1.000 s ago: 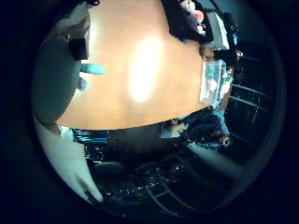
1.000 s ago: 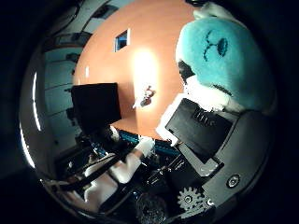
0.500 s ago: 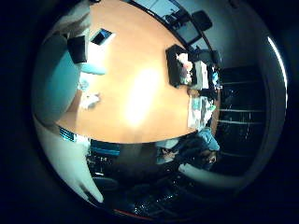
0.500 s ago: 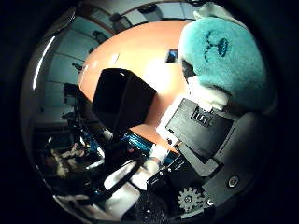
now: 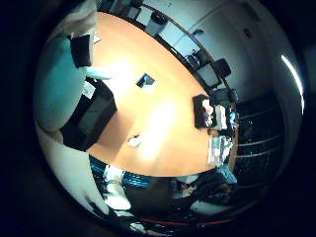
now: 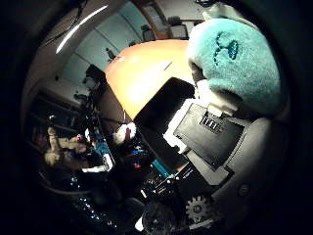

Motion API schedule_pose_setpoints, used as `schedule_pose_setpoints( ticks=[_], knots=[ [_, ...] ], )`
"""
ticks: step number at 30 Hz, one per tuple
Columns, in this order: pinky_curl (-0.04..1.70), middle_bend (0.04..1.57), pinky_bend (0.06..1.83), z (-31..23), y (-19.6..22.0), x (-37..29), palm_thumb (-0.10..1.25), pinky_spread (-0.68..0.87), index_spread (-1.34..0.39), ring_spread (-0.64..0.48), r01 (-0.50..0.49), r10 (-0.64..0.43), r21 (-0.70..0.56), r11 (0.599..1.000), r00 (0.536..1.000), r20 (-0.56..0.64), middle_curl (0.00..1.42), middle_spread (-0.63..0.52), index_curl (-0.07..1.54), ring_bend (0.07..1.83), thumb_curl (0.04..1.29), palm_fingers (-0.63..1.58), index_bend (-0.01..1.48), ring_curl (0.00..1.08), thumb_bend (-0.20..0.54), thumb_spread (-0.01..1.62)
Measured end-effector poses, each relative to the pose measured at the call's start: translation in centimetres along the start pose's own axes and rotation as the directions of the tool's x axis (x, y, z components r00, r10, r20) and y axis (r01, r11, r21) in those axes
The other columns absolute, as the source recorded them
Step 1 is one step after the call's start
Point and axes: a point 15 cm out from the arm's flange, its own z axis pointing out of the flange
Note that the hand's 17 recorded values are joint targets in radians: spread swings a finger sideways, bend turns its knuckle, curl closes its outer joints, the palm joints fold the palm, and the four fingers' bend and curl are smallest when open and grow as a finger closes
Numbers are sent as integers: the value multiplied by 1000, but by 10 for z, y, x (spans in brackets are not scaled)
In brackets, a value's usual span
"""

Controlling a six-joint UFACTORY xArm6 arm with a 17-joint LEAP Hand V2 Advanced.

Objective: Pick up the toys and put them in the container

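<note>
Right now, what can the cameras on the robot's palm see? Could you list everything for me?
Plush toy: one, teal with a dark stitched face, held close against the palm.
Container: one, black, open-topped, on the table near its edge, beside the held toy.
Table: one, orange-brown, long, with a bright glare patch.
Tray of toys: one, dark, on the table's far side.
Small light object: one, lying on the table; too small to identify.
Hand: one, white and black, curled round the plush toy.

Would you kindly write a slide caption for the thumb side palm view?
Robot hand holding a teal plush toy above the orange table, near a black container.
</note>
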Motion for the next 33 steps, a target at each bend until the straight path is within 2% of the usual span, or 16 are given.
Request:
schedule_pose_setpoints(
  ticks=[6,11,13,16,18,19,21,22,23,25,26,28,29,33],
  knots=[
    [981,1345,1069,-4,-12,-39,1047,-241,-173,-208,69,-71,47,997,997,40,727,-110,765,1353,896,1131,1130,730,-23,317],
    [991,1343,1072,-1,-18,-52,1030,-245,-172,-209,75,-78,54,996,995,59,727,-109,761,1353,897,1137,1137,729,-25,334],
    [991,1346,1087,0,-18,-53,974,-249,-173,-207,72,-75,52,996,995,64,728,-110,760,1360,890,1145,1129,728,-34,390],
    [946,1318,1088,1,-18,-54,846,-270,-199,-204,50,-54,49,998,995,82,709,-121,736,1352,822,1105,993,701,-39,691],
    [876,1237,1030,2,-18,-53,777,-329,-229,-221,44,-48,47,998,995,91,669,-142,704,1292,701,1042,854,654,-35,944],
    [855,1202,1018,2,-18,-53,756,-347,-244,-228,45,-49,47,998,994,93,656,-149,690,1278,663,1028,791,639,-34,989],
    [827,1112,977,2,-18,-51,687,-388,-327,-260,49,-53,46,998,994,93,627,-185,636,1241,564,726,563,616,-39,1055],
    [810,1031,924,3,-18,-50,661,-356,-391,-276,51,-55,44,998,994,92,601,-197,598,1195,522,550,511,589,-39,1066],
    [826,938,882,5,-18,-50,624,-285,-445,-276,55,-59,42,998,994,92,574,-210,596,1121,484,368,551,574,-42,1070],
    [785,739,815,9,-19,-50,565,-52,-518,-204,77,-80,35,996,993,92,491,-184,543,922,428,96,552,486,-46,1063],
    [762,671,795,13,-20,-51,539,71,-531,-144,88,-90,28,996,992,92,460,-156,517,854,403,51,536,454,-41,1056],
    [712,603,754,23,-22,-53,502,200,-540,-69,113,-114,10,993,989,95,423,-124,477,765,375,15,498,403,-41,1043],
    [660,530,700,26,-23,-55,472,298,-532,5,122,-122,6,993,988,97,390,-94,443,695,354,-15,455,364,-38,1027],
    [550,400,611,29,-23,-59,429,435,-518,119,147,-146,1,989,984,101,337,-50,378,555,314,13,343,292,-33,1008]
  ],
)
